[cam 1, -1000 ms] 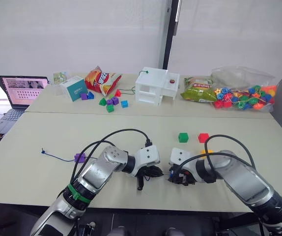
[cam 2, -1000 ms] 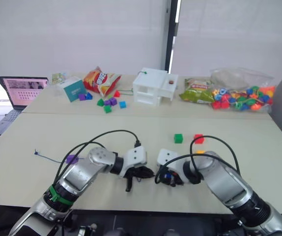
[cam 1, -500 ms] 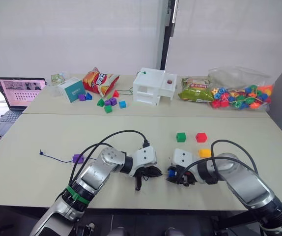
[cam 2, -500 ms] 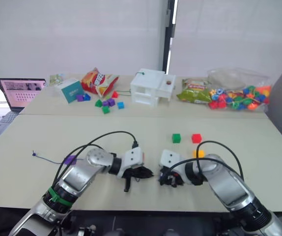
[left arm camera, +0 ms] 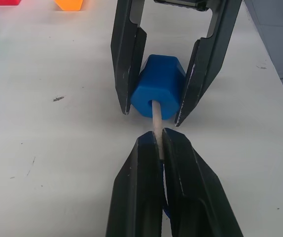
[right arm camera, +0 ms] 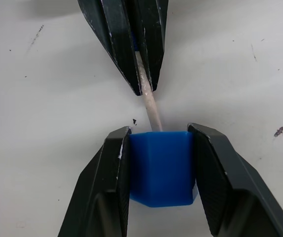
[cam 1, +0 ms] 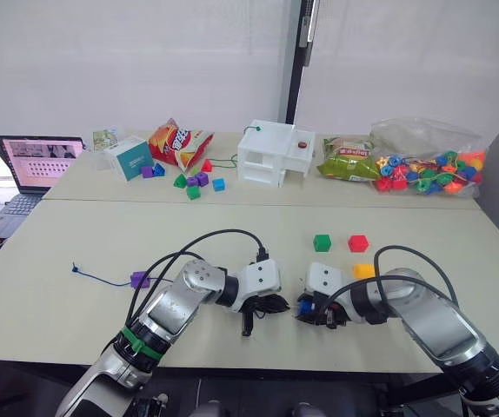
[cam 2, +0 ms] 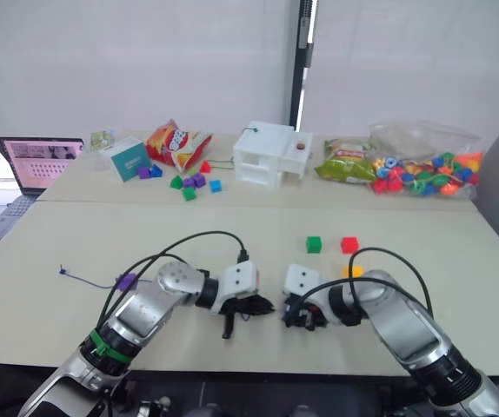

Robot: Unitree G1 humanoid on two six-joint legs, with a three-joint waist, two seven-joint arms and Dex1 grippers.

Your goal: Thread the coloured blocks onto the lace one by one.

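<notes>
Five coloured blocks, one lace. Blue block [left arm camera: 156, 94] clenched in right pincer [right arm camera: 161, 165] at near centre of surface [cam 1: 84, 234]; pale tip of lace [left arm camera: 156, 121] entering it, pinched by left pincer [left arm camera: 157, 143]. Purple block [cam 1: 139, 280] threaded, left. Green [cam 1: 322, 242], red [cam 1: 358, 242], yellow [cam 1: 363, 271] loose, right.

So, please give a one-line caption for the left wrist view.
Left gripper feeds the lace tip into the blue block held by the right gripper.

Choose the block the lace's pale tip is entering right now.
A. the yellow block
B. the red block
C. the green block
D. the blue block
D: the right gripper clamps the blue block, and the lace tip, pinched in the left gripper, goes into its hole.
</notes>
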